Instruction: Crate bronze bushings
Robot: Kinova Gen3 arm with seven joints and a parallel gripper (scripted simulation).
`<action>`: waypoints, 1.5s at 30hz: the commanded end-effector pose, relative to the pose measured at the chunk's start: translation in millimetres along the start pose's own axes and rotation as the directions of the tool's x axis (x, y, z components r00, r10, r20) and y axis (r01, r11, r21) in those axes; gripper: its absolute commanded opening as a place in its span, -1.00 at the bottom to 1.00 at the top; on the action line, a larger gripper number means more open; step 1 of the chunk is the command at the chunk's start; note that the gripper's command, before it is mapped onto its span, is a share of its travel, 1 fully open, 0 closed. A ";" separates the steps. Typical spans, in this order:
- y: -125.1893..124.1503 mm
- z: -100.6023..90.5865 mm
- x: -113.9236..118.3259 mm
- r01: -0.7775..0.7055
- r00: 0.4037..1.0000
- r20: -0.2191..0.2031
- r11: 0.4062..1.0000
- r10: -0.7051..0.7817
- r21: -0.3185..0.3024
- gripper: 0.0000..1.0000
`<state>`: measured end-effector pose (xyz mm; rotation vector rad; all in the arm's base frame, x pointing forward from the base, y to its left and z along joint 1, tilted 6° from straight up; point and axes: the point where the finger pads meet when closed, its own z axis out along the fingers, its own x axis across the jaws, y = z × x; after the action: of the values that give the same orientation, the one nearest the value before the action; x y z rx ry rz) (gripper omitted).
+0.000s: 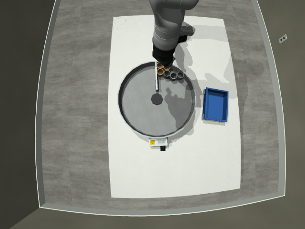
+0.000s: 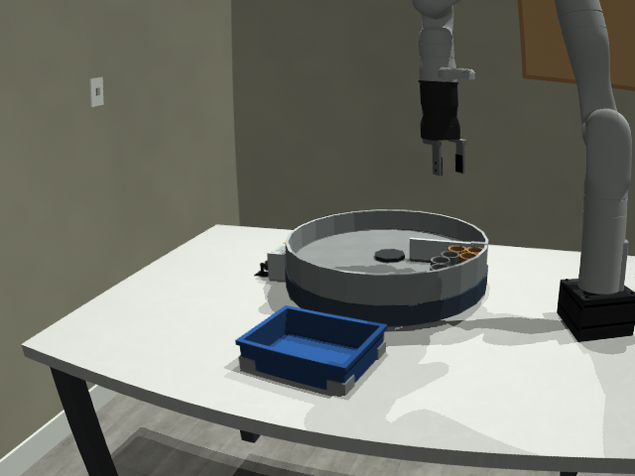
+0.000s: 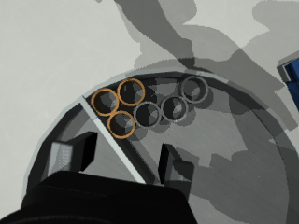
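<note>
Bronze rings (image 1: 160, 74) (image 2: 456, 251) (image 3: 121, 138) sit in the turntable (image 1: 137, 110) (image 2: 384, 289) (image 3: 252, 196), partly hidden beneath the gripper (image 1: 167, 62) (image 2: 448, 173) (image 3: 128, 156) from the top. Exterior: its fingers stand apart, well above them. Wrist: they lie beyond the fingertips, between divider (image 1: 156, 78) (image 2: 436, 249) (image 3: 114, 140) and steel rings (image 1: 173, 78) (image 2: 440, 257) (image 3: 148, 127); descending probably needs a shift that way.

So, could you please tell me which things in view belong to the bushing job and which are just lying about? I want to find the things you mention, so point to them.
For the job:
- three bronze bushings (image 3: 118, 124)
- three steel bushings (image 3: 134, 115), staying put
- turning table (image 1: 194, 98) (image 2: 384, 289)
- blue crate (image 1: 215, 104) (image 2: 308, 353)
- open tool (image 2: 448, 173) (image 3: 128, 151)

Not needed, apparently:
- wall plate (image 2: 96, 92)
- brown board (image 2: 579, 41)
</note>
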<state>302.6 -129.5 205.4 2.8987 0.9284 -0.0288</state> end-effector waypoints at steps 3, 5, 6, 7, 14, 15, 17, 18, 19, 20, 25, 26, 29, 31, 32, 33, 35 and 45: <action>0.3 -0.5 0.2 0.000 1.000 -0.001 1.000 0.000 -0.001 1.00; 0.3 -0.5 0.2 0.000 1.000 -0.001 1.000 0.000 -0.001 1.00; 0.3 -0.5 0.2 0.000 1.000 -0.001 1.000 0.000 -0.001 1.00; 0.3 -0.5 0.2 0.000 1.000 -0.001 1.000 0.000 -0.001 1.00; 0.3 -0.5 0.2 0.000 1.000 -0.001 1.000 0.000 -0.001 1.00; 0.3 -0.5 0.2 0.000 1.000 -0.001 1.000 0.000 -0.001 1.00; 0.3 -0.5 0.2 0.000 1.000 -0.001 1.000 0.000 -0.001 1.00; 0.3 -0.5 0.2 0.000 1.000 -0.001 1.000 0.000 -0.001 1.00; 0.3 -0.5 0.2 0.000 1.000 -0.001 1.000 0.000 -0.001 1.00; 0.3 -0.5 0.2 0.000 1.000 -0.001 1.000 0.000 -0.001 1.00; 0.3 -0.5 0.2 0.000 1.000 -0.001 1.000 0.000 -0.001 1.00; 0.3 -0.5 0.2 0.000 1.000 -0.001 1.000 0.000 -0.001 1.00; -1.0 6.4 2.0 0.000 1.000 -0.001 1.000 0.000 -0.002 1.00; -3.6 20.2 5.4 0.000 1.000 -0.002 1.000 0.000 -0.002 1.00; -4.9 27.1 7.1 0.000 1.000 -0.002 1.000 0.000 -0.003 1.00; -6.2 33.9 8.8 0.000 1.000 -0.002 1.000 0.000 -0.003 1.00; -6.2 33.9 8.8 0.000 1.000 -0.002 1.000 0.000 -0.003 1.00; -6.2 33.9 8.8 0.000 1.000 -0.002 1.000 0.000 -0.003 1.00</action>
<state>306.2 -122.7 170.4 2.8974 0.9274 -0.0251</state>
